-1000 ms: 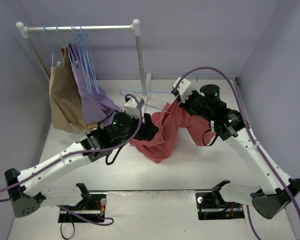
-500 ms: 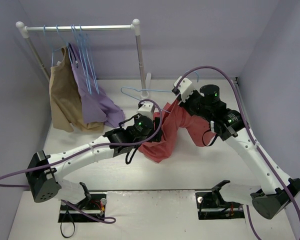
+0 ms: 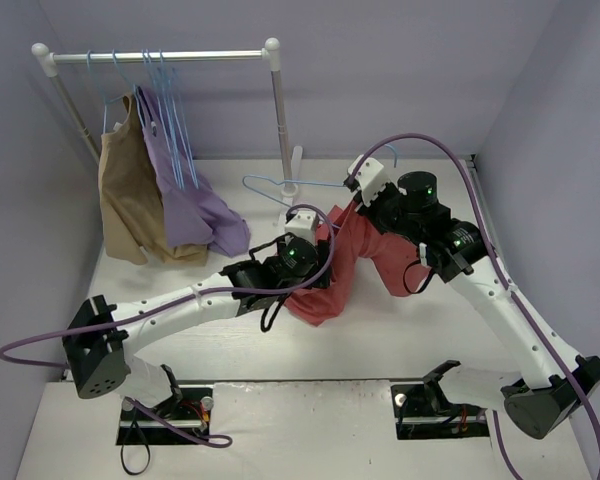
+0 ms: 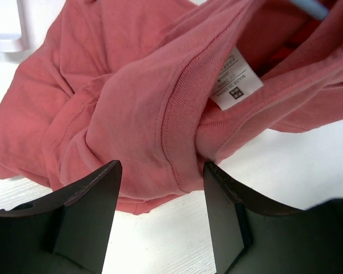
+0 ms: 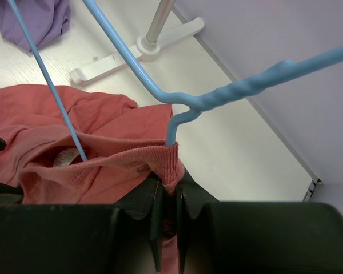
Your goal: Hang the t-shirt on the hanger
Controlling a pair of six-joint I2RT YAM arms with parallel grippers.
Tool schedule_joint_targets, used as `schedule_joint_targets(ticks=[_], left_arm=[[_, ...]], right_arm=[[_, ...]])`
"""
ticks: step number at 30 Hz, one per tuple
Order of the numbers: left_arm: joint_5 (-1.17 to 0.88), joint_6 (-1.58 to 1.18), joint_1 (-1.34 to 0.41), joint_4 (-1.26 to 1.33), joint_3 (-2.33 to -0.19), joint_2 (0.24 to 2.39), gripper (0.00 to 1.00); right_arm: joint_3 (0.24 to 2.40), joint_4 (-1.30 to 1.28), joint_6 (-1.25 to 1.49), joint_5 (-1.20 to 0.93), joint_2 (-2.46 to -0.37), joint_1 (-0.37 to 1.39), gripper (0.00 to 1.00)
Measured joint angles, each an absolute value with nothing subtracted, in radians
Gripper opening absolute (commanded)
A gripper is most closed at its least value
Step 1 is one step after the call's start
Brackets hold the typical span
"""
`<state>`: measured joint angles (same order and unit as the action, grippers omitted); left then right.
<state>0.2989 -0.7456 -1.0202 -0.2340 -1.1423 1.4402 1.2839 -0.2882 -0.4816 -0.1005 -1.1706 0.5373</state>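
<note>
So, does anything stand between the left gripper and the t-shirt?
Nothing visible does. The open left gripper faces the t-shirt directly, and the ribbed collar lies just ahead of it.

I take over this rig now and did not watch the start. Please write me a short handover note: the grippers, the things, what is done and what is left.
Right gripper: shut on the ribbed collar of the t-shirt, held up off the table.
Left gripper: open, low over a collar fold near the label, holding nothing.
Hanger: its neck meets the collar right at the right gripper's pinch. One thin bar passes into the neck opening, and the other arm is outside.
Done: collar lifted, hanger partly inserted.
Left: get the second arm inside and settle the shirt on both shoulders. Most of the cloth lies bunched on the table.
</note>
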Motion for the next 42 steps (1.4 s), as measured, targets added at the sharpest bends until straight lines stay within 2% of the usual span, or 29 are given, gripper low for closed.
schedule_joint_targets(ticks=[16, 19, 22, 26, 30, 42], left_arm=[[0.415, -0.751, -1.023, -0.302, -1.138, 1.511, 0.54], [0.43, -0.752, -1.021, -0.313, -1.13, 1.509, 0.44], [0.441, -0.746, -1.013, -0.319, -1.129, 1.5, 0.17], [0.444, -0.71, -0.98, -0.326, -1.129, 1.448, 0.05], [0.375, -0.646, -0.896, -0.333, -1.134, 1.372, 0.0], [0.056, -0.455, -0.603, -0.537, -1.432, 1.358, 0.0]], right_arm=[[1.246, -0.279, -0.467, -0.1, -1.135, 0.537, 0.02], [1.236, -0.276, -0.463, -0.1, -1.126, 0.537, 0.02], [1.228, -0.274, -0.458, -0.1, -1.118, 0.537, 0.02], [1.208, -0.268, -0.451, -0.099, -1.102, 0.537, 0.02], [1.192, -0.266, -0.445, -0.093, -1.092, 0.539, 0.01], [1.176, -0.26, -0.445, -0.057, -1.08, 0.595, 0.0]])
